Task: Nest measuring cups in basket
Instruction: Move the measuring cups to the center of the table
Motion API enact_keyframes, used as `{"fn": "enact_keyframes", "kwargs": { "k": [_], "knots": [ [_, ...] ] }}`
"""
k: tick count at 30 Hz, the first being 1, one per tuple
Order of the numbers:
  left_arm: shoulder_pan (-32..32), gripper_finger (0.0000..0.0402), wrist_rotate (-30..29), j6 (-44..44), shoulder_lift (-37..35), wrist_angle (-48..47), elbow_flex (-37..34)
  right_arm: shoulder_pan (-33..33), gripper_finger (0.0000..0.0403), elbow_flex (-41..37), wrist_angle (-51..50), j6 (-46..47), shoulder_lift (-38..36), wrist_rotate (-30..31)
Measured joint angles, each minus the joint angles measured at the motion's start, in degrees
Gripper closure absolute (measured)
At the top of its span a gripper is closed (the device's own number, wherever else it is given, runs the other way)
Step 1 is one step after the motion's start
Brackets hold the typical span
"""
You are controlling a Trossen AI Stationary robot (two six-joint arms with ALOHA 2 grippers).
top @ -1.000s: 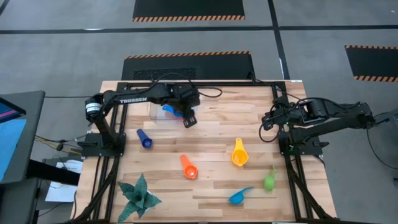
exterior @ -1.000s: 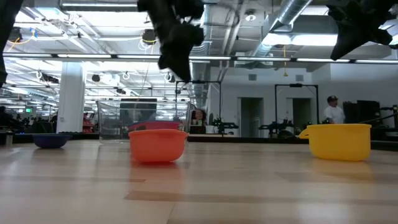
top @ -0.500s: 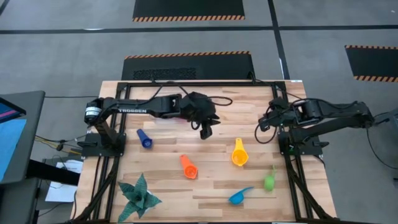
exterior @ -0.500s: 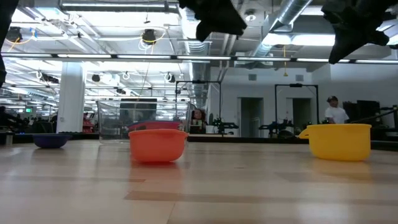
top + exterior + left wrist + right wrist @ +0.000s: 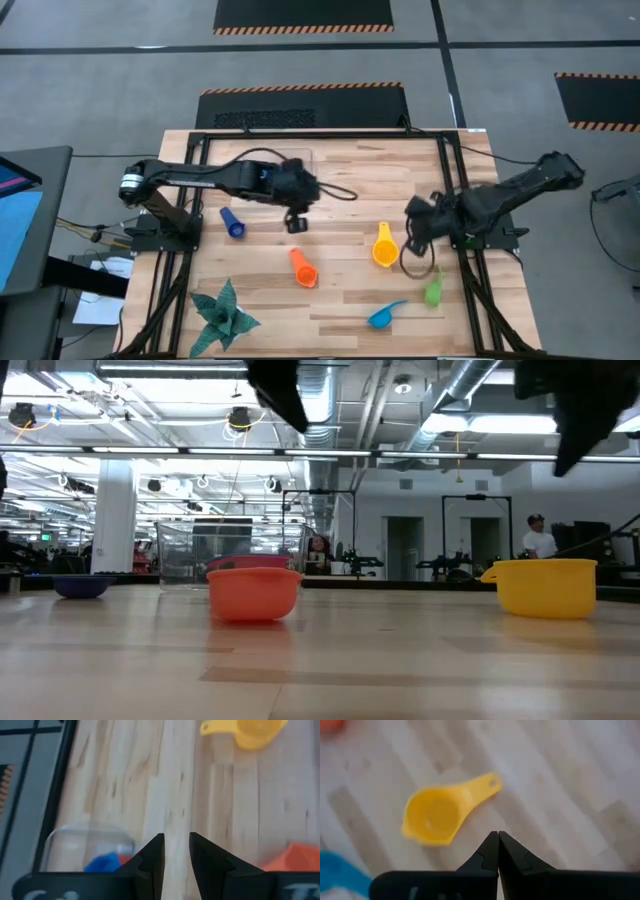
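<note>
The clear basket (image 5: 75, 845) (image 5: 180, 555) stands on the far left part of the table, with a blue cup (image 5: 102, 863) and a red one (image 5: 125, 860) showing inside it. Lying loose on the table are the yellow cup (image 5: 385, 248), orange cup (image 5: 303, 268), dark blue cup (image 5: 232, 222), green cup (image 5: 433, 290) and light blue cup (image 5: 385, 316). My left gripper (image 5: 296, 222) (image 5: 176, 842) hangs open with a narrow gap above bare wood between basket and orange cup. My right gripper (image 5: 412, 228) (image 5: 498, 836) is shut, in the air just right of the yellow cup (image 5: 437, 815).
A teal spiky paper plant (image 5: 222, 315) sits at the near left corner. The left arm lies over the basket in the high view. Bare wood shows in the table's middle and far right. A person (image 5: 537, 538) stands far off in the room.
My left gripper left the basket, swung toward the table's right, then came back left and toward the near edge, ending above bare wood. My right arm reached out from the far right toward the near edge and the yellow cup. No cup on the table has moved.
</note>
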Motion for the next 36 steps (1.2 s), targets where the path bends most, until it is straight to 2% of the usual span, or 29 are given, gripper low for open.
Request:
{"fn": "enact_keyframes", "kwargs": {
  "k": [4,7,14,16,19,24,27,29,32,36],
  "knots": [
    [-1.7,0.0322,-4.2,-0.8,-2.8,-6.3,0.0,7.5,0.0384,0.0,0.2,7.8,6.2,-0.1],
    [-2.6,0.0322,-7.2,-2.2,-4.7,-10.8,0.0,10.4,0.0390,0.0,1.1,12.2,11.9,-0.4],
    [-3.7,0.0322,-12.0,-6.7,-8.8,-23.0,-0.1,9.9,0.0397,0.0,4.4,15.1,25.0,-7.5],
    [-3.7,0.0322,-12.9,-7.9,-10.5,-24.1,-0.9,9.3,0.0397,0.0,4.3,16.7,28.1,-10.1],
    [-4.1,0.0322,-13.1,-8.9,-13.9,-23.6,-3.5,7.5,0.0398,0.0,6.5,16.6,31.6,-10.9],
    [-4.2,0.0322,-13.1,-10.9,-20.0,-20.0,-9.7,0.7,0.0398,0.1,20.0,12.0,34.8,-5.8],
    [-4.2,0.0322,-13.0,-11.5,-22.9,-17.3,-13.8,-3.1,0.0398,1.9,21.0,12.1,35.1,-2.2],
    [-4.2,0.0322,-12.4,-11.8,-24.1,-15.6,-16.2,-3.4,0.0398,4.0,19.0,11.5,34.3,-2.2],
    [-4.2,0.0322,-11.7,-11.8,-24.6,-15.4,-18.5,-0.3,0.0398,7.9,10.1,14.7,32.2,-2.2],
    [-4.2,0.0322,-11.5,-12.3,-24.6,-13.4,-20.3,2.0,0.0398,10.4,0.1,24.1,31.4,5.3]
  ]
}}
